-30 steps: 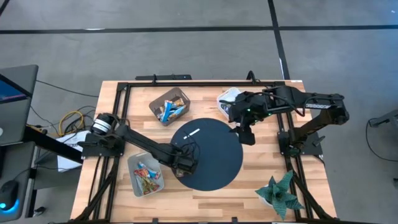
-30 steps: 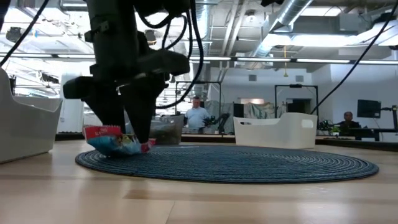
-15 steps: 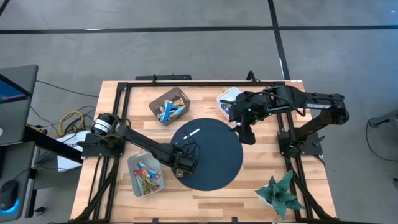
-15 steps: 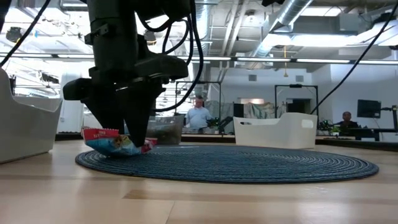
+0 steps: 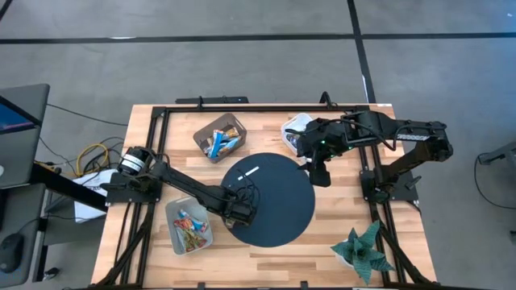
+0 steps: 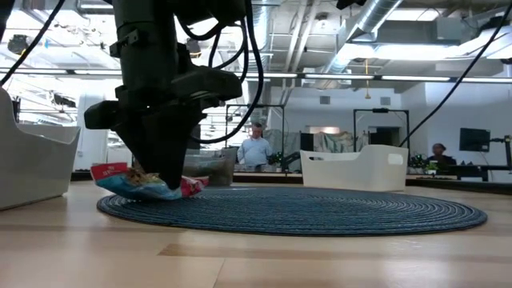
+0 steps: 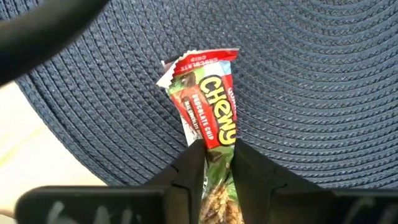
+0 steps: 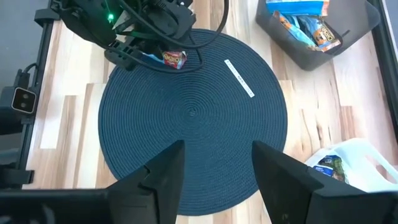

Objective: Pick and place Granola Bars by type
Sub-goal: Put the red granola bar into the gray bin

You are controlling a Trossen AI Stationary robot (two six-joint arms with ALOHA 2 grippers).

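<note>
Down at the near-left edge of the round dark mat [image 5: 270, 201], the left tool [image 7: 216, 163] is clamped around the middle of a red granola bar [image 7: 208, 109], its two fingers [image 7: 186, 171] pinching the wrapper while the rest of the bar lies flat on the weave. The right tool [image 8: 214, 165] hangs above the far-right side of the mat with its fingers spread apart and nothing between them. Around the counter [image 5: 266, 258], more bars sit in a grey bin [image 5: 187, 225] at near left, a dark bin [image 5: 219, 135] at the far side, and a white bin [image 5: 295, 129] under the right arm, and a thin white stick [image 5: 248, 172] lies on the mat.
</note>
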